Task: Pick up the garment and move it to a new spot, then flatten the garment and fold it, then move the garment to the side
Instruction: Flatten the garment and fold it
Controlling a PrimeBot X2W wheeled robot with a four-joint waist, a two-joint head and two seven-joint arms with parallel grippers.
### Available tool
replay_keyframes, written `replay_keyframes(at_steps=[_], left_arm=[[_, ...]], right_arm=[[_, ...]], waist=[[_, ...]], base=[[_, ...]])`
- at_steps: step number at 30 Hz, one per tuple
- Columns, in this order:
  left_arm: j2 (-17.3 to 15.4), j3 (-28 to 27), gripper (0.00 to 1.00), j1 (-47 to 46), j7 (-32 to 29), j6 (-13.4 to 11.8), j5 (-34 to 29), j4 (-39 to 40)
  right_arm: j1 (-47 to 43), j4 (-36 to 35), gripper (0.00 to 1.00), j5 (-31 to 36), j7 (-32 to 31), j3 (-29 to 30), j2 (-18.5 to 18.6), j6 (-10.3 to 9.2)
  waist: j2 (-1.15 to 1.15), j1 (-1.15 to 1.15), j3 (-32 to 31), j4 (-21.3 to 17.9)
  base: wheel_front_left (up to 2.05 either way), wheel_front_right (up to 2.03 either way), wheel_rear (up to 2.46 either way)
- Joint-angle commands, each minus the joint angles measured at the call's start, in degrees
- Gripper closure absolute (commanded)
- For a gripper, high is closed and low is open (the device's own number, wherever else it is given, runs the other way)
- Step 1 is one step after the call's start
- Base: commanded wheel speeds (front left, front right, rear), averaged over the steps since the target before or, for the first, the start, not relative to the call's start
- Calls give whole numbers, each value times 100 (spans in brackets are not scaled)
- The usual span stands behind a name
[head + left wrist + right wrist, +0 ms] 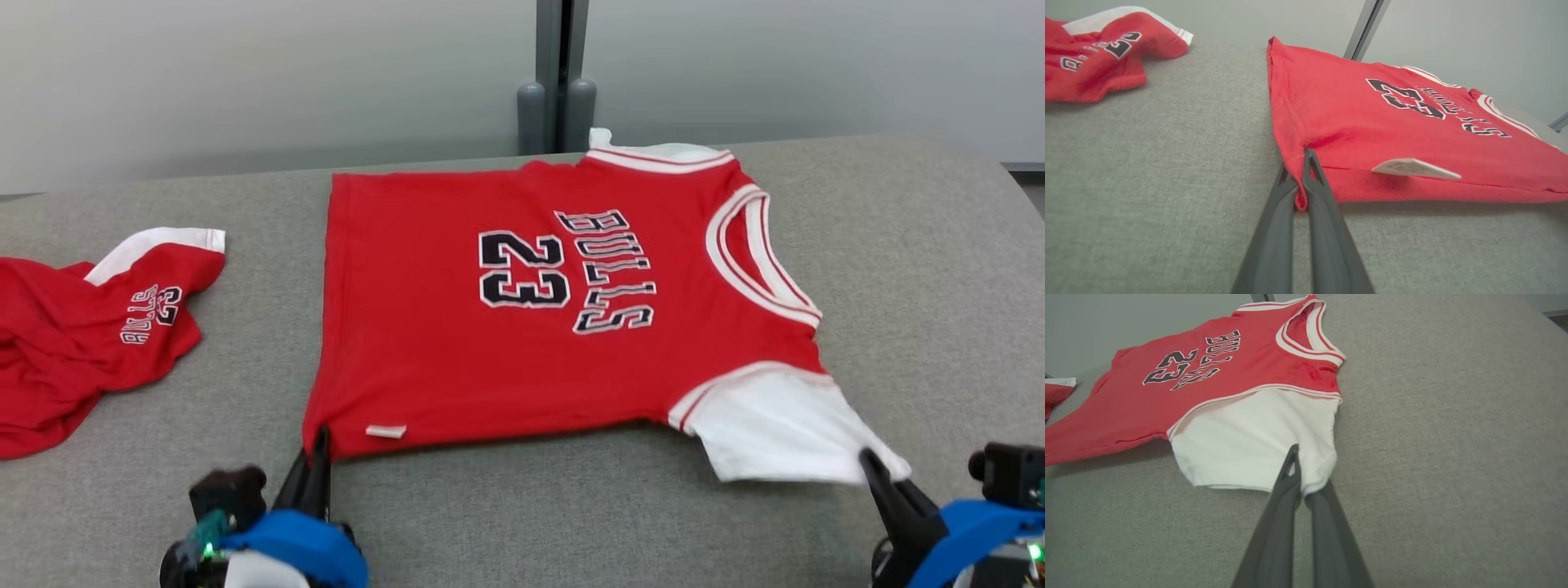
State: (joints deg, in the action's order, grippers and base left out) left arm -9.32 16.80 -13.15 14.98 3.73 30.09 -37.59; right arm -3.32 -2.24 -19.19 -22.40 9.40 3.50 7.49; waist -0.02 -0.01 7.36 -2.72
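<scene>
Spilling off the left edge, a crumpled red garment (82,327) is partly cut off. The left gripper (320,445) is pinched tight on the near hem corner of the red Bulls 23 jersey (506,327), which lies spread flat mid-way across the grey fabric surface (939,286), collar rightward. The right gripper (870,465) is clamped on its white sleeve (775,425). A pale wall and a grey post (559,73) stand behind.

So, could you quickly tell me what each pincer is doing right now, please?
Left pincer: closed, gripping the bottom hem corner of the red jersey.
Right pincer: closed, gripping the edge of its white sleeve.
</scene>
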Motion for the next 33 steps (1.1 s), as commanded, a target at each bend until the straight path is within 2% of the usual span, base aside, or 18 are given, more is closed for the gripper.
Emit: replay_keyframes(at_steps=[1, 7, 13, 21, 27, 33], left_arm=[[-83, 1, 100, 171, 4, -68, -65, 118], [-334, 278, 100, 1020, -488, -379, -283, 1134], [-624, 395, 100, 1506, -1028, -576, -389, 2249], [-708, 423, 100, 1224, -1669, -717, -307, 3172], [-585, 290, 100, 835, -2104, -794, -31, 3293], [-518, 162, 100, 394, -2235, -939, 36, 3127]], right_arm=[[-177, -105, 100, 57, -130, 66, -18, 1], [-842, -656, 100, -124, -1004, 203, -55, 1], [-932, -1151, 100, -137, -1279, 256, -59, 1], [-149, -1498, 100, 251, -1563, 46, -57, 2], [726, -1288, 100, 395, -1702, -36, 5, 1], [1538, -817, 100, 354, -1561, -59, 116, 1]], waist=[[2, 1, -17, 20], [2, 1, -87, 126], [2, 1, -86, 151], [2, 1, 11, 160], [2, 1, 287, 184], [2, 1, 696, 220]], base=[[0, 0, 0], [0, 0, 0], [0, 0, 0], [0, 0, 0], [0, 0, 0], [0, 0, 0]])
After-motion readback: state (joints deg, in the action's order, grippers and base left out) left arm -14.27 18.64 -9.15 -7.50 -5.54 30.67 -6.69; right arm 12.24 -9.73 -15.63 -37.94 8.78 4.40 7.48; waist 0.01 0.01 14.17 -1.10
